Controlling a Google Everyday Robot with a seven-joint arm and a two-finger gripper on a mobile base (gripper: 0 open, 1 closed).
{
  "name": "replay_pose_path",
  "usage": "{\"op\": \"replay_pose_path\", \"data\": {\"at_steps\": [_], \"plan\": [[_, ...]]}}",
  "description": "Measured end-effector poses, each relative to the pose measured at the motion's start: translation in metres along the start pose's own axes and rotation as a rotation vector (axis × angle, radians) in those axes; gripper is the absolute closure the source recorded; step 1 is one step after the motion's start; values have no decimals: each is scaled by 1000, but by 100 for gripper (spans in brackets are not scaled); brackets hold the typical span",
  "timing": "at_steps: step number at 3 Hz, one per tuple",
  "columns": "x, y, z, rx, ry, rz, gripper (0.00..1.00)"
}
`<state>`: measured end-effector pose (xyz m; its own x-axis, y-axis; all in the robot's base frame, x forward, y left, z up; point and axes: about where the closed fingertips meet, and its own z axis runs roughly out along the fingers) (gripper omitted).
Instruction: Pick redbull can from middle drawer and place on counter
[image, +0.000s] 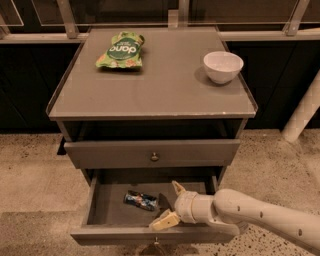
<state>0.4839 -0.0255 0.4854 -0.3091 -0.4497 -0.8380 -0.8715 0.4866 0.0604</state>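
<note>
Green snack bag (120, 50) lies at the far left of the counter (165, 90), flat, well clear of the work. Below the closed upper drawer front (110, 153), the middle drawer (107, 207) stands open.

Item of interest: the redbull can (141, 200) lies on its side on the drawer floor, left of centre, long axis running roughly left to right. It touches no wall that I can see.

Just right of the can is my gripper (171, 205), inside the drawer opening, low over the floor. Its two fingers are spread wide, one toward the drawer's back and one toward its front. Nothing is between them. The can is beside the fingertips, not yet between them.

Handling assessment: I judge the can light, thin-walled and smooth. It is likely to roll if nudged from the side and to dent under hard pressure. Recommended hold is across the middle of the body, fingers straddling the round sides, closing gently.

Further right, a white bowl (223, 66) sits on the counter's right rear. Set-down should favour the bare middle of the counter.
</note>
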Motion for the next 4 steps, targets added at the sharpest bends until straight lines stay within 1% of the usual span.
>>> {"op": "replay_pose_path", "data": {"at_steps": [1,2,3,4], "plan": [[3,-3,2,16,-6,5,0],[6,-14,29,-6,-8,-5,0],[1,-27,63,-44,-22,-29,0],[-9,-43,89,-64,-37,-59,0]]}}
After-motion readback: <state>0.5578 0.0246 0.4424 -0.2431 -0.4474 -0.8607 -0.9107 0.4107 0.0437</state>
